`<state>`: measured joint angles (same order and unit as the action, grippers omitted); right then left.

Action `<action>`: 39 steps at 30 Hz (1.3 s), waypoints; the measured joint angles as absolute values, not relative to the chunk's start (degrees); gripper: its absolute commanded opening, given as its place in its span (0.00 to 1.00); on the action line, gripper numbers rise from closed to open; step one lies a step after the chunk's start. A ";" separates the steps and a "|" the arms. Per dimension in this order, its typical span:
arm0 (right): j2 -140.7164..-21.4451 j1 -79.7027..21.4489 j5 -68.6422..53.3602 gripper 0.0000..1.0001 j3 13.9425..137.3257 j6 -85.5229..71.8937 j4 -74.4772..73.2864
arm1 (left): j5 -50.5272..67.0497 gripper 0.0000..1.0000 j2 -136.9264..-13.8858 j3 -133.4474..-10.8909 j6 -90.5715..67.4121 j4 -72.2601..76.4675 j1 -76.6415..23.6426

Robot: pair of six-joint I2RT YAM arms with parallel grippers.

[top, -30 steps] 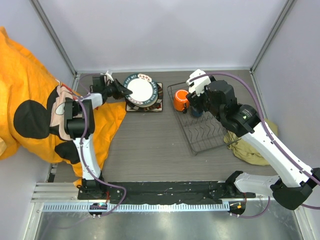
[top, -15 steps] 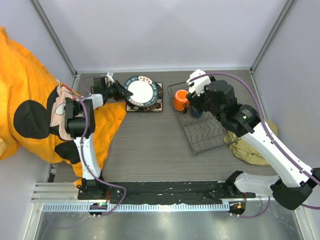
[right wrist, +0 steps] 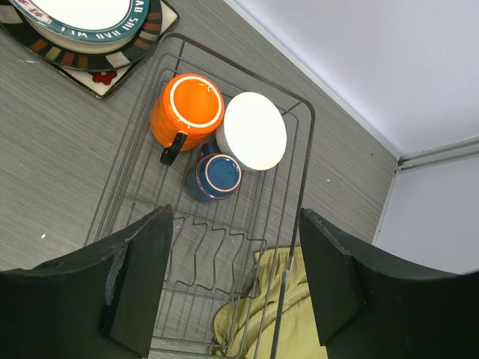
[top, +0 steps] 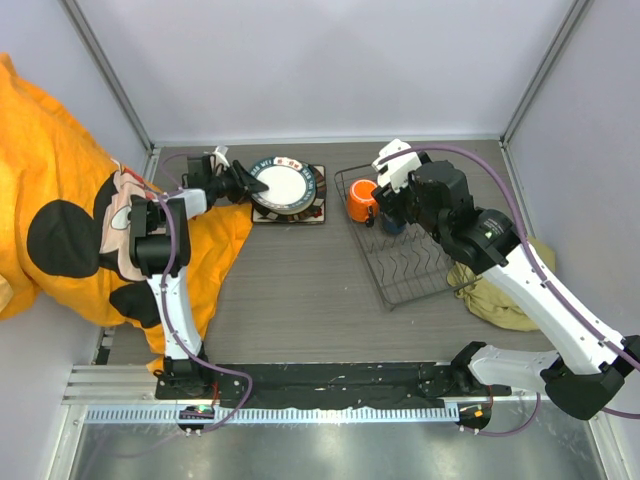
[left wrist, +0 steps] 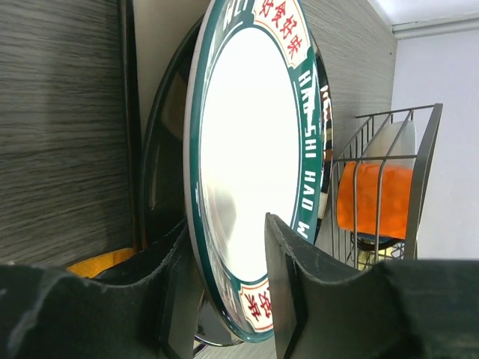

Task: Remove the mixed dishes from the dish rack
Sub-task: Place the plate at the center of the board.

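The round dark-rimmed plate rests on the square plate at the back of the table. My left gripper is open, one finger on each side of the round plate's left rim with a gap showing. The dish rack holds the orange mug, the white bowl and the small dark-blue cup at its far end. My right gripper hangs open above the rack's bare prongs, holding nothing.
An olive cloth lies under the rack's near right corner. A large orange cartoon cloth covers the left side, under the left arm. White walls close in the back and the sides.
The left jaws have parted from the round plate's rim, and the plate is lower but not yet flat on the square plate. The right arm has not moved.
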<state>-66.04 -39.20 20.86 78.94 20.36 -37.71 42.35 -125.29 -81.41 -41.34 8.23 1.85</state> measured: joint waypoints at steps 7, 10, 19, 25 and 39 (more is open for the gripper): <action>-66.04 -39.18 20.84 0.73 78.19 20.34 -37.76 | 42.46 0.50 -124.42 -81.41 -39.57 6.55 1.85; -66.04 -39.13 20.84 0.73 78.17 20.21 -37.76 | 41.85 0.55 -123.44 -81.43 -38.24 4.43 1.80; -66.04 -39.13 20.71 0.73 78.08 19.77 -37.76 | 38.98 0.58 -120.01 -81.43 -33.50 -3.68 1.56; -66.02 -39.13 20.40 0.73 78.08 19.53 -37.78 | 36.99 0.59 -118.04 -81.43 -30.52 -8.12 1.23; -65.41 -38.74 20.01 0.74 77.65 19.29 -37.82 | 34.02 0.59 -115.61 -81.43 -26.46 -14.50 0.80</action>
<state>-65.41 -38.74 20.01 77.65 19.29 -37.82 34.02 -115.61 -81.43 -26.46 -14.50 0.80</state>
